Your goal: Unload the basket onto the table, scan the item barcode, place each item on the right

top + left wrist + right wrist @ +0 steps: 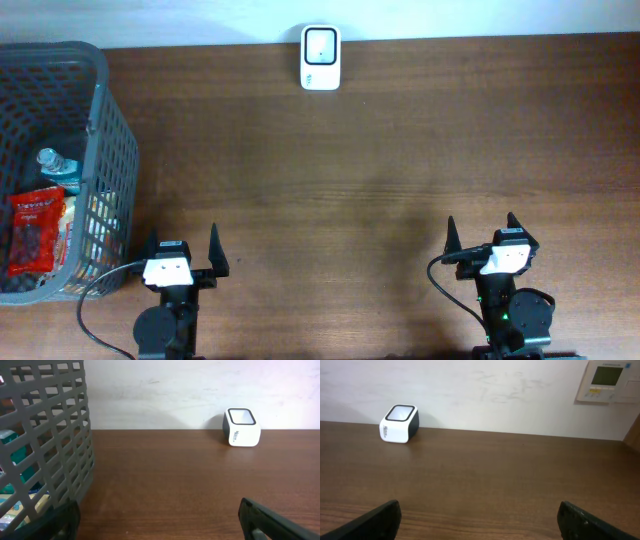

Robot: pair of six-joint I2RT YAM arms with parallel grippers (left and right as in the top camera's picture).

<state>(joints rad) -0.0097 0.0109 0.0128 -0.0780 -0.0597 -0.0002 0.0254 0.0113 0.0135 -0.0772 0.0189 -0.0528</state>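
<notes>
- Far left of the dark brown wooden bench [350, 150]: grey plastic mesh basket [112, 130], with a red snack packet [35, 232] and clear bottle [52, 162] inside, so step one, nothing picked.
- Just beside it the left claw [183, 248] is spread wide and empty; I reckon it needs to dip in for the packet.
- Middle, far edge: small white box scanner [321, 45].
- Over right, the right claw [482, 235]: spread wide too, empty.

**My count from where I sit**

One scanner [320, 58] far ahead of me. One basket [112, 150] just left of my left gripper [184, 245]. In it I make out one bottle [55, 165] and one red packet [35, 235]; the rest I cannot count. Two grippers in all, with my right gripper [482, 235]. One wall panel [607, 380] ahead, to my right.
</notes>
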